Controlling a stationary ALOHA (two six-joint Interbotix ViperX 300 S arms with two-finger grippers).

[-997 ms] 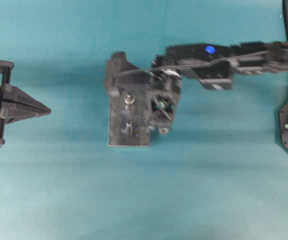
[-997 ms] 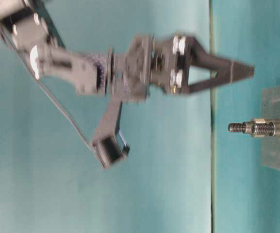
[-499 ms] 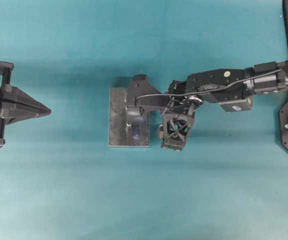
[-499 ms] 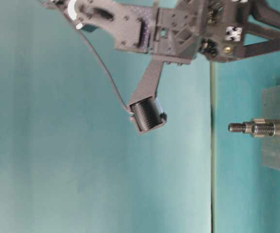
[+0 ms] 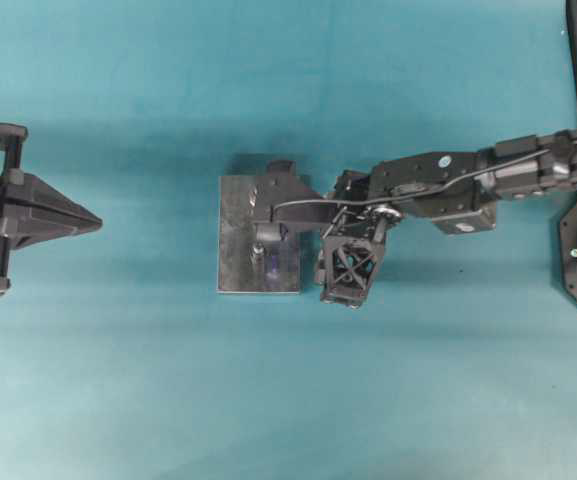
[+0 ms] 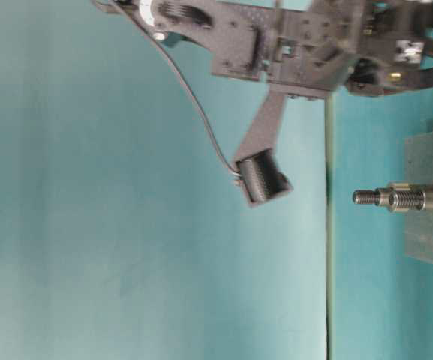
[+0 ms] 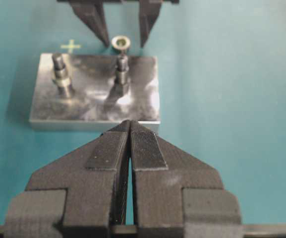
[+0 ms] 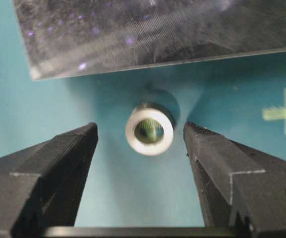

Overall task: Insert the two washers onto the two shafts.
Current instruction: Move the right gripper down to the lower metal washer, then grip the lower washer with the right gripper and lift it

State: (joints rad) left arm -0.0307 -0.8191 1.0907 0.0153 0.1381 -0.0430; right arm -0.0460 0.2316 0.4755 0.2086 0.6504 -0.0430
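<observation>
Clearly washer [image 8: 149,128] small, rigid metal ring, likely slippery; lies on desk [image 8: 133,198] beside plate [image 8: 147,29]. Right gripper [image 8: 140,144] fingers spread wide, straddling, empty. Grip outer rim. Left gripper [image 7: 129,141] pressed together, empty.

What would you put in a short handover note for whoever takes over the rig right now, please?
Left gripper: shut, empty, parked away from the metal plate.
Right gripper: open, lowered over the washer, one finger on each side, not touching it.
The washer lies on the table just beside the plate's edge.
Two shafts stand on the plate, the nearer shaft in line with the washer.
Done: approach. Left: close on the washer, lift it, thread it onto the shaft.
</observation>
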